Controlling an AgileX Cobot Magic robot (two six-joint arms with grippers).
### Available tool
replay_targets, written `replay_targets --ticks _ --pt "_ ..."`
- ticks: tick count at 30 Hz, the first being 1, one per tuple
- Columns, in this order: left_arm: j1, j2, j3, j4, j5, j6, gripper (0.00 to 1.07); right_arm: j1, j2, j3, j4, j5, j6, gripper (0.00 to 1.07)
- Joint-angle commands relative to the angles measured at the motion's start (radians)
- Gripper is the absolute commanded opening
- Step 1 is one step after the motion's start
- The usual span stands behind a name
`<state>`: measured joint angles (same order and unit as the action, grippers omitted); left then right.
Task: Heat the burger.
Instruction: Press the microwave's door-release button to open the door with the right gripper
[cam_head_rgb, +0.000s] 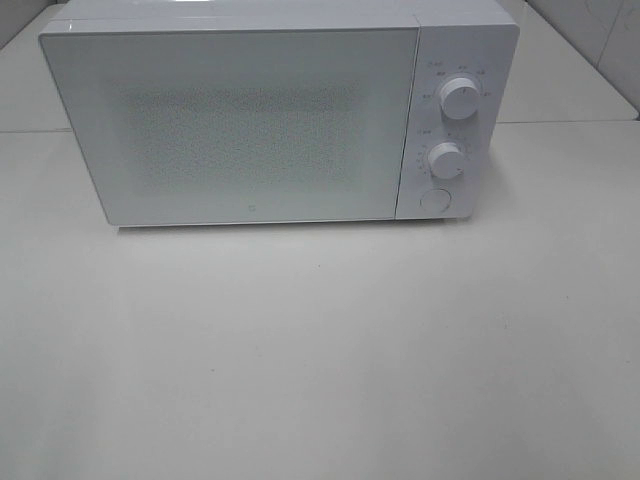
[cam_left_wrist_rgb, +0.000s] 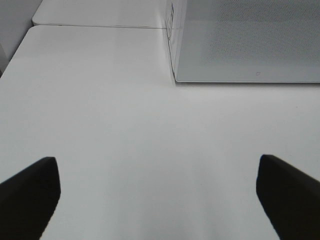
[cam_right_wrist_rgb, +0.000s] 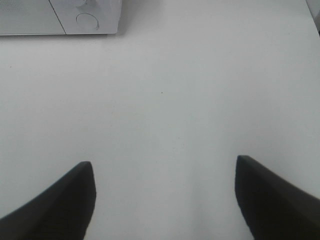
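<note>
No burger in sight; it may sit inside the shut microwave (cam_head_rgb: 240, 120), I cannot tell. The left gripper (cam_left_wrist_rgb: 157, 200) and right gripper (cam_right_wrist_rgb: 165, 200) both gape wide and empty over the table (cam_head_rgb: 320, 350). The right one is nearer the button (cam_right_wrist_rgb: 87, 21).

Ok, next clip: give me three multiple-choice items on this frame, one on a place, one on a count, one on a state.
1. In the high view, on which side of the microwave door does the control panel sit?
A. left
B. right
C. above

2. How many round knobs are on the panel?
A. one
B. two
C. four

3. The door is
A. shut
B. swung wide open
C. missing

Answers:
1 B: the dials lie to the right of the door.
2 B: one knob sits above the other, with a flat round button beneath them.
3 A: the door lies flush with the front.
</note>
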<state>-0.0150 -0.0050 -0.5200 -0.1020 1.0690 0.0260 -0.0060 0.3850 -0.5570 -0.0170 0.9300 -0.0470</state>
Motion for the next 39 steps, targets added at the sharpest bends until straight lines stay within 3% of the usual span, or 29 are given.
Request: replay_targets --ticks 1,10,21,39 --pt "0.004 -0.005 0.003 0.002 0.003 -0.002 1.01 -0.004 -0.155 0.023 -0.001 0.095 -0.01 0.76" --pt "0.004 -0.005 0.003 0.002 0.003 -0.002 1.01 -0.004 -0.402 0.067 -0.001 0.033 -0.017 0.76" --pt "0.004 -0.005 0.003 0.002 0.003 -0.002 1.01 0.063 -0.418 0.067 -0.009 0.033 -0.006 0.76" --pt "0.004 -0.005 0.003 0.002 0.003 -0.002 1.01 0.066 -0.418 0.067 -0.01 0.033 -0.002 0.76"
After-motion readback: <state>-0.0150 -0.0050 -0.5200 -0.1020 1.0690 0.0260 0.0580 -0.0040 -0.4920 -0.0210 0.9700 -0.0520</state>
